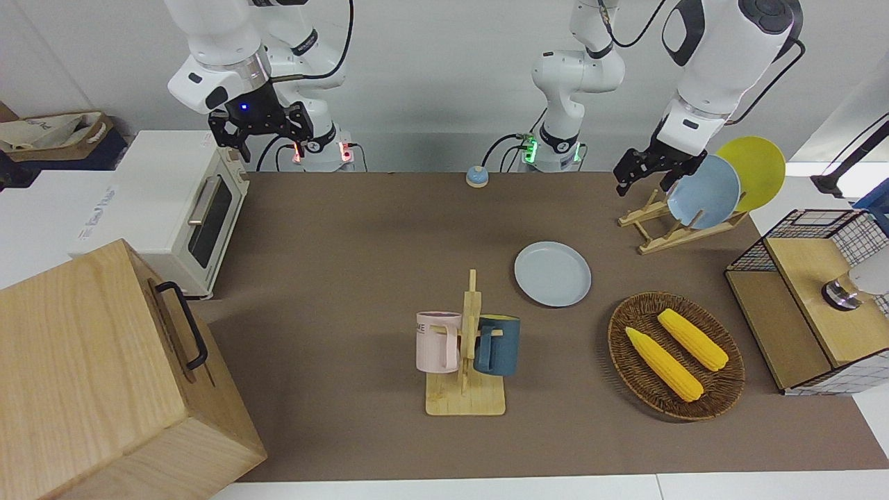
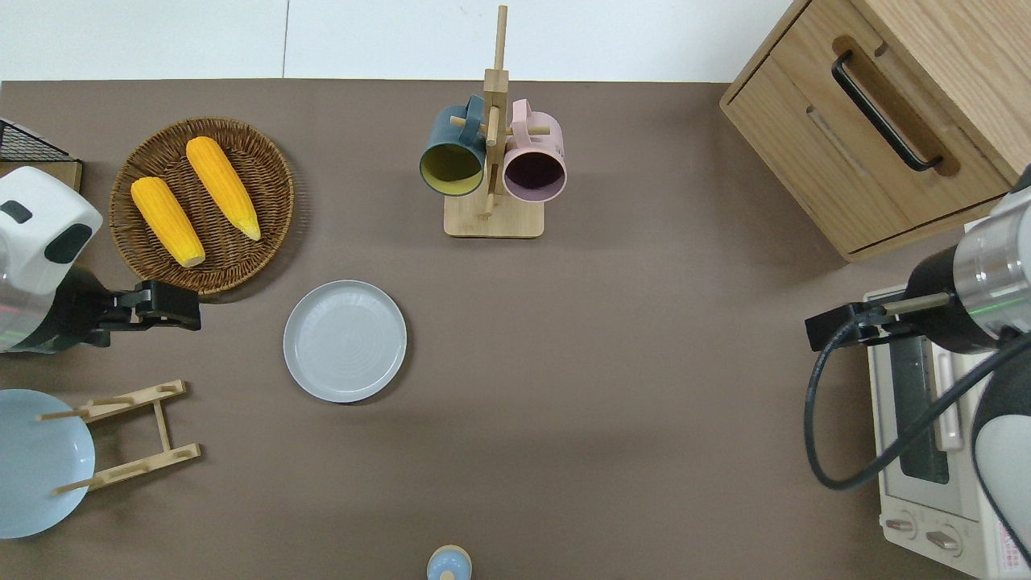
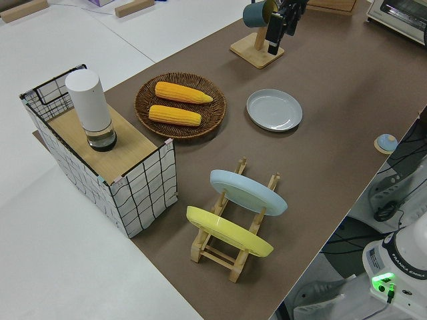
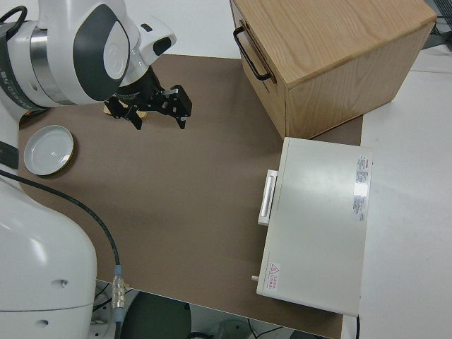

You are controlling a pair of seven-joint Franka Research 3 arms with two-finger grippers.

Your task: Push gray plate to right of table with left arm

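Nearest the robots: small blue bell (image 2: 449,564) at the table (image 2: 612,362) edge, 6 o'clock in the overhead view. At 8 o'clock, wooden dish rack (image 2: 129,435) with the light blue plate (image 2: 32,463) and yellow plate (image 1: 757,170) standing in it.

Left gripper (image 2: 173,306) up in the air at 9 o'clock, over bare cloth between the rack and the corn basket (image 2: 201,205); its jaws are apart. Right arm parked, right gripper (image 4: 157,107) with jaws apart.

Gray plate (image 2: 345,341) lies flat on the cloth, about 8 o'clock from table centre, toward the left arm's end, apart from the left gripper, nothing touching it.

Farther out: basket with two corn cobs at 10 o'clock; mug tree (image 2: 493,161) with a dark blue and a pink mug at 12 o'clock; toaster oven (image 2: 926,451) at 4 o'clock; wooden drawer cabinet (image 2: 878,121) at 2 o'clock
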